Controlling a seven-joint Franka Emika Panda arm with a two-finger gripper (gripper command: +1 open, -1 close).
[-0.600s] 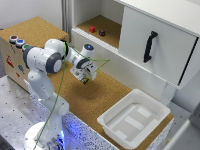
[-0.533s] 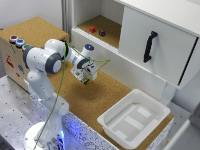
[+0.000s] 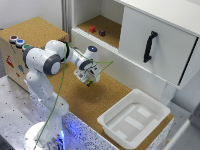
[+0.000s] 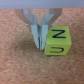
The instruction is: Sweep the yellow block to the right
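In the wrist view the yellow block (image 4: 57, 43) is a small cube with dark letters on its faces, lying on the cork surface. My gripper (image 4: 40, 46) is shut with its fingers (image 4: 36, 35) pressed together, holding nothing. The fingertips are down at the cork right beside the block, touching or almost touching its side. In the exterior view my gripper (image 3: 89, 80) is low over the cork in front of the cabinet, and the block is partly visible at its fingertips.
A white tray (image 3: 112, 120) sits on the cork at the exterior view's right. A small red block (image 3: 92, 29) and a dark object (image 3: 102, 33) lie on the cabinet shelf. A thin yellow-green cable (image 3: 62, 87) hangs along the arm. A wooden box (image 3: 15, 55) stands at the left.
My gripper has barely moved.
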